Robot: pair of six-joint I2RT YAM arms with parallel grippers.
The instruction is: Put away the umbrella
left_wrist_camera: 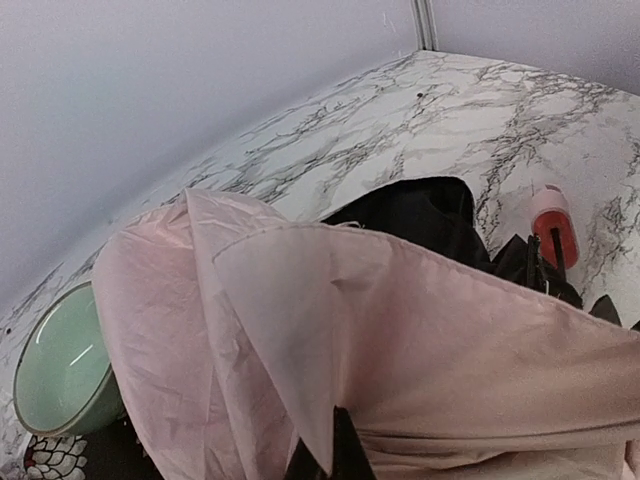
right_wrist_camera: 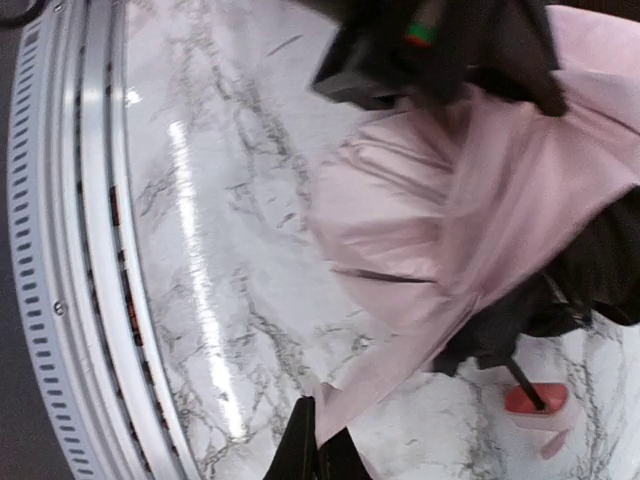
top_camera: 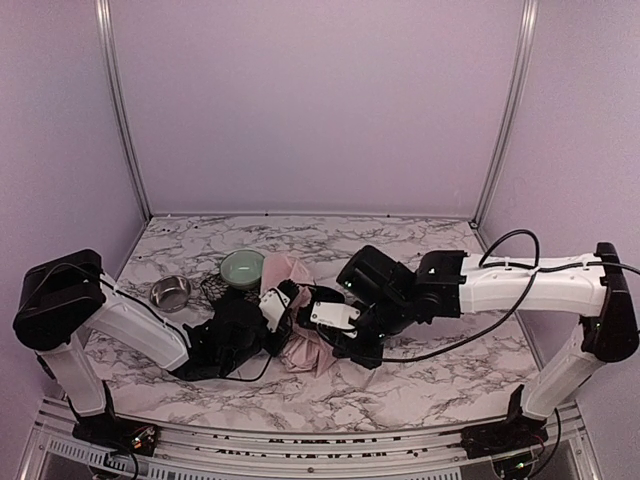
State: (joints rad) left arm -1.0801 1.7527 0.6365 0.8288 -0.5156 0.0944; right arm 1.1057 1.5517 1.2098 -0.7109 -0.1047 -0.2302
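The umbrella [top_camera: 296, 318] lies crumpled in the middle of the marble table, pale pink fabric with black lining showing. In the left wrist view its pink fabric [left_wrist_camera: 380, 340] fills the frame, with the black lining behind and the small pink handle [left_wrist_camera: 553, 226] on its thin shaft at right. My left gripper [left_wrist_camera: 325, 455] is shut on a fold of the pink fabric. My right gripper [right_wrist_camera: 322, 448] is shut on a corner of the pink fabric [right_wrist_camera: 450, 250] near the table's front edge; the handle [right_wrist_camera: 535, 400] lies on the marble at lower right.
A pale green bowl [top_camera: 242, 268] and a small steel bowl [top_camera: 171, 292] stand left of the umbrella. A dark floral mat [top_camera: 216, 290] lies partly under the green bowl [left_wrist_camera: 60, 372]. The metal front rail [right_wrist_camera: 70, 250] runs along the near edge.
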